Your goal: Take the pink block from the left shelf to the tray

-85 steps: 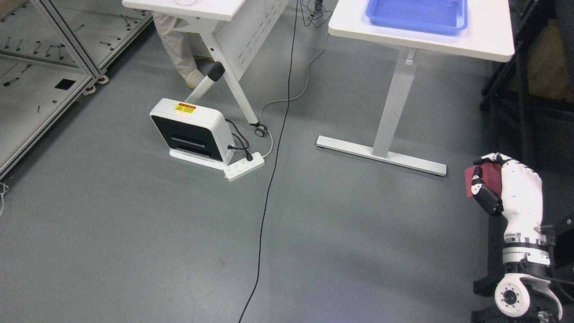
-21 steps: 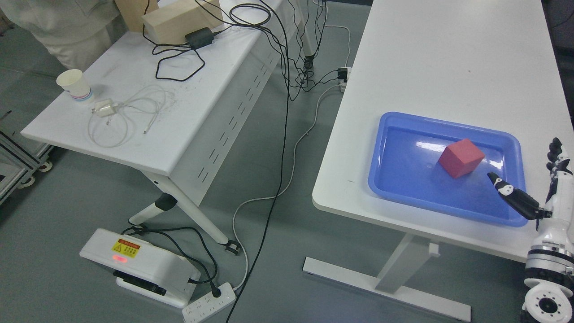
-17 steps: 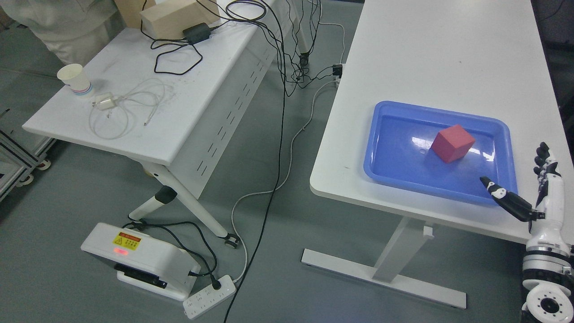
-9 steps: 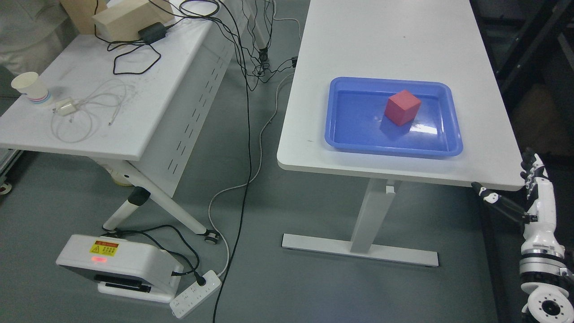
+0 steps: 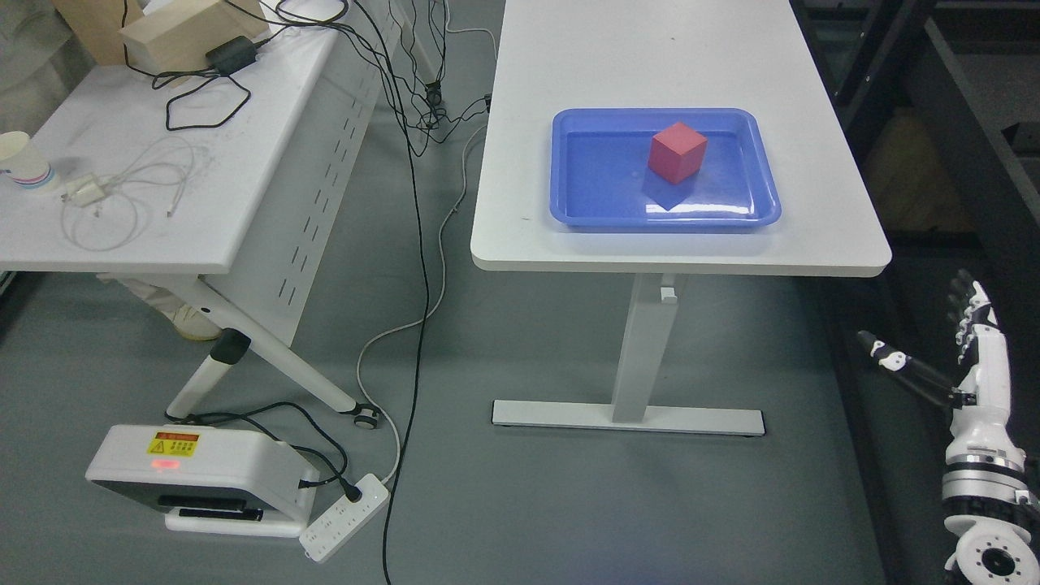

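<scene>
since half a second ago my whole view has swung, so that's the camera moving, and my right hand (image 5: 963,357) is off to the side of the white table (image 5: 812,244), fingers spread, holding nothing. pink block (image 5: 677,152) sits inside the blue tray (image 5: 569,213) on that table. looks done to me, just retreating now.

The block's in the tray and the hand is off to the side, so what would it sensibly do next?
Probably just lower the right hand to rest: the pink block already sits inside the blue tray on the white table, and the hand's fingers are spread, holding nothing, clear of the table.
</scene>
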Controlling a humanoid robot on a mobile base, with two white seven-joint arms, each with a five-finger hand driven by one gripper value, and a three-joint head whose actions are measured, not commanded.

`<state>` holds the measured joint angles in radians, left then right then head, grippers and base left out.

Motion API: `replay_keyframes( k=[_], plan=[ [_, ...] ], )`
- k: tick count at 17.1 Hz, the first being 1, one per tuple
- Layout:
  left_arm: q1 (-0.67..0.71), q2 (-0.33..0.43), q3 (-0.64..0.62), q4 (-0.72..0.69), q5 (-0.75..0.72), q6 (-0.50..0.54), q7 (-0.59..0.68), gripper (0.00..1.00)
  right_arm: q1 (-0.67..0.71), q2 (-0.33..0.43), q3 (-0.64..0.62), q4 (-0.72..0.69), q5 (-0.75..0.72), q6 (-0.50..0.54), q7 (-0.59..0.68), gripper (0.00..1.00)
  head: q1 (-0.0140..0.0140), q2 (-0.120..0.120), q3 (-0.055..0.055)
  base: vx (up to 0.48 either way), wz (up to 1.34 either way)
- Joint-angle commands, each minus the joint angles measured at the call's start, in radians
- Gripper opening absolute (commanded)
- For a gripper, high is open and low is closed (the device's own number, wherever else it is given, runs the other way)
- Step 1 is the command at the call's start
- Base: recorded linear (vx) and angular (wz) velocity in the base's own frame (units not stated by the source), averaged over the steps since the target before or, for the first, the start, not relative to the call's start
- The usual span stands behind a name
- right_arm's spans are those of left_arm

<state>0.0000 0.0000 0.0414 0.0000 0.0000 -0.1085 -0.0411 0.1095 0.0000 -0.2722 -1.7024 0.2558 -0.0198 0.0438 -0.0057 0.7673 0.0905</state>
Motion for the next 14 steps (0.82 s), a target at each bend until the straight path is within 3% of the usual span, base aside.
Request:
replay_keyframes(
  k=[1,14],
  plan=[
    [-0.023,0.017,0.0,-0.017,-0.002,0.0,0.0,1.0,0.002,-0.017,0.013,0.004,-0.001,0.001,0.005,1.0,0.0,0.0,0.0,-0.116,-0.01],
    [-0.023,0.017,0.0,-0.017,-0.002,0.0,0.0,1.0,0.01,-0.017,0.042,0.004,-0.001,0.005,0.061,1.0,0.0,0.0,0.0,-0.069,-0.01]
  ],
)
